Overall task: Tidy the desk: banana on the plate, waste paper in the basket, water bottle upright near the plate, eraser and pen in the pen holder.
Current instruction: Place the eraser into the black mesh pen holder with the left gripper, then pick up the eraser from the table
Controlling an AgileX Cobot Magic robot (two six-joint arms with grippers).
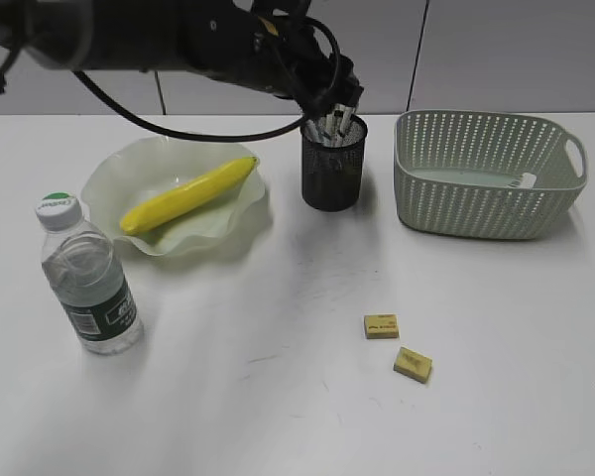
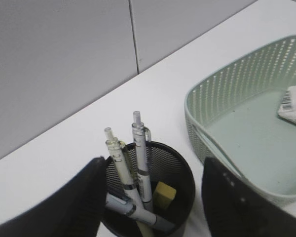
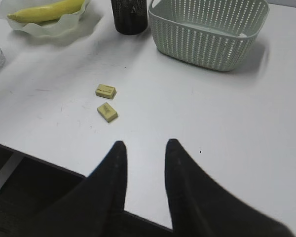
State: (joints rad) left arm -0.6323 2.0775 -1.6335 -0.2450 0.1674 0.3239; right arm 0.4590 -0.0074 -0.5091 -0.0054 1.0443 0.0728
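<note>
My left gripper (image 1: 334, 109) hovers just above the black mesh pen holder (image 1: 331, 167); in the left wrist view it (image 2: 154, 163) is open, its jaws wide apart either side of the cup's rim (image 2: 185, 163). Inside stand pens (image 2: 140, 165) and a yellow eraser (image 2: 164, 193). Two more erasers (image 1: 382, 325) (image 1: 413, 364) lie on the desk (image 1: 278, 397). The banana (image 1: 188, 193) rests on the plate (image 1: 233, 223). The water bottle (image 1: 87, 278) stands upright left of the plate. Waste paper (image 2: 292, 102) lies in the basket (image 1: 486, 174). Over the desk's near edge my right gripper (image 3: 146, 143) is open and empty.
A grey wall panel (image 1: 476, 50) runs behind the desk. In the right wrist view the desk's front edge (image 3: 49, 163) drops off to dark floor at the lower left, close to the fingers (image 3: 113, 168).
</note>
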